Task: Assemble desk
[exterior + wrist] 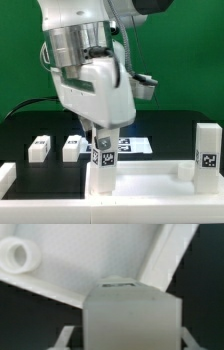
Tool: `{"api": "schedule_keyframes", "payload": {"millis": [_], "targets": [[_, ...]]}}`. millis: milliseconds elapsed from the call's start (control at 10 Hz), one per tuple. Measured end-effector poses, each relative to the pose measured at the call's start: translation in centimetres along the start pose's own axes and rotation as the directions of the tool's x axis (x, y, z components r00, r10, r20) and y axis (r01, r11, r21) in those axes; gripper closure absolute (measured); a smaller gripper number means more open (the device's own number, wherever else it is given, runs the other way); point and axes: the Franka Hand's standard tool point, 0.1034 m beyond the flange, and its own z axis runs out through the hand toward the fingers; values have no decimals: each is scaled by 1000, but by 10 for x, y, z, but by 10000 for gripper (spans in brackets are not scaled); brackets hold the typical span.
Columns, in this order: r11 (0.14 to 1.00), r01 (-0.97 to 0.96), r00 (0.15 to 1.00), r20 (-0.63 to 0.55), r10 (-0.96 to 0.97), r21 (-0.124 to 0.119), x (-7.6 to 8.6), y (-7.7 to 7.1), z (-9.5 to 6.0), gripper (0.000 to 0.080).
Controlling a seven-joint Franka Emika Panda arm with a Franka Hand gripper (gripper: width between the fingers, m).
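The gripper (103, 135) is squeezing a leg (103, 165) by the panel (150, 178).
Hanging at six o'clock, the leg could be tilting, missing the socket (18, 255).

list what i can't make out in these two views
Wrist view: the held leg is blurred and covers the panel corner under it, so its seating is hidden.
Exterior view: the arm blocks the table behind; tags on the loose legs too small to read; the panel's near edge is cut off.

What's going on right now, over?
Gripper shut on one leg, at desk panel edge. Two loose legs behind. Nothing seen blocking.
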Motion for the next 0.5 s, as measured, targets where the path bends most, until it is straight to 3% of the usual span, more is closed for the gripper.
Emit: {"api": "schedule_keyframes", "payload": {"millis": [100,200,400,500], "targets": [[988,-155,988,11,155,17,2,1,0,512],[971,-236,972,12,236,17,3,1,0,512],[975,-220,976,11,220,16,3,2,1,504],[988,-155,988,9,155,16,2,2,1,278]]}}
